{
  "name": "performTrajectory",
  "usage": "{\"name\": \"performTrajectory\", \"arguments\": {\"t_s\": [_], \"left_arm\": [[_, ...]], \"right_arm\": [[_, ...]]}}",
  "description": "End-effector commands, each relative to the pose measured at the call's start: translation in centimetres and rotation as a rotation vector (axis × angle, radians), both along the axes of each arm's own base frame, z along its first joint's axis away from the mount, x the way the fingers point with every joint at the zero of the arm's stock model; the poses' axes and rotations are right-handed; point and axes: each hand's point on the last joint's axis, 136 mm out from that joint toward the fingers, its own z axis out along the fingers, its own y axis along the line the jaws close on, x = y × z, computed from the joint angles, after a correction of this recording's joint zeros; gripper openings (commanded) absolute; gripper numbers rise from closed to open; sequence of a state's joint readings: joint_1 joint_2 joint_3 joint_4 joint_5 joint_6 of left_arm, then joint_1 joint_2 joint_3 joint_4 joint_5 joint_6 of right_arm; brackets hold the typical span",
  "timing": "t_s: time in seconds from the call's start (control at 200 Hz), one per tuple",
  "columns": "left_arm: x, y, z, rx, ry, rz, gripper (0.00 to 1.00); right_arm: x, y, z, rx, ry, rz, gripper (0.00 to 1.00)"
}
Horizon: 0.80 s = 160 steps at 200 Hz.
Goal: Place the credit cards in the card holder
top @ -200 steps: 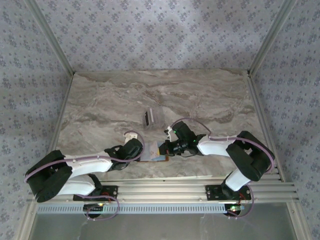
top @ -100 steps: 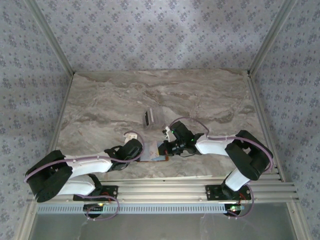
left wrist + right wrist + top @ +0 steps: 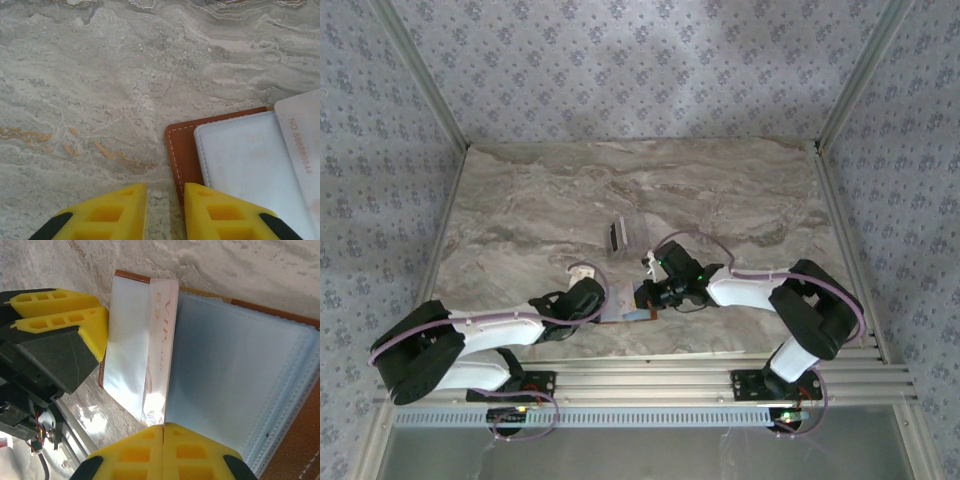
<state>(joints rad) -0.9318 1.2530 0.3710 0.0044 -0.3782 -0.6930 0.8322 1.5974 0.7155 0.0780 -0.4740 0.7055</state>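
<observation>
Right gripper (image 3: 163, 430): yellow fingers pressed together, pinching the near short end of a thin, pale pinkish-white rectangular credit card (image 3: 161, 340) printed "VIP". The card runs straight out from the fingertips and is seen steeply foreshortened. It sits over the open face of the small, flat, brown leather card holder (image 3: 240, 370), whose blue-grey sleeved inside faces up. The card's far end reaches about to the holder's stitched brown rim. Cannot tell whether the card's lower edge sits inside a sleeve.

Left gripper (image 3: 165, 192): yellow fingers only narrowly parted, with bare table showing in the gap and nothing between them. Its right finger (image 3: 220, 212) overlaps the holder's near brown edge; touching or just above, cannot tell. Ahead and to the right of that finger lies a pale inner flap, then the credit card's numbered face.

Top view: the grippers face each other with the card holder between them, flat on the grey veined marble-pattern table (image 3: 100, 75).

Beyond both grippers, well apart from the holder, a small clear plastic box (image 3: 621, 236) with a dark strip and a white strip in it stands on the table.
</observation>
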Motion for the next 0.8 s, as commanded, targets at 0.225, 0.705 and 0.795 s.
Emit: {"name": "performTrajectory", "arguments": {"t_s": [0.225, 0.705, 0.795], "left_arm": [[-0.8, 0.2, -1.0, 0.006, 0.035, -0.010, 0.25], [-0.8, 0.4, -1.1, 0.003, 0.031, -0.005, 0.25], [-0.9, 0.5, -1.0, 0.005, 0.027, -0.004, 0.25]], "right_arm": [[-0.5, 1.6, -0.6, 0.028, 0.025, 0.034, 0.00], [-1.5, 2.7, -0.5, 0.040, 0.039, 0.058, 0.00], [-2.1, 2.4, -0.3, 0.039, 0.043, 0.064, 0.00]]}}
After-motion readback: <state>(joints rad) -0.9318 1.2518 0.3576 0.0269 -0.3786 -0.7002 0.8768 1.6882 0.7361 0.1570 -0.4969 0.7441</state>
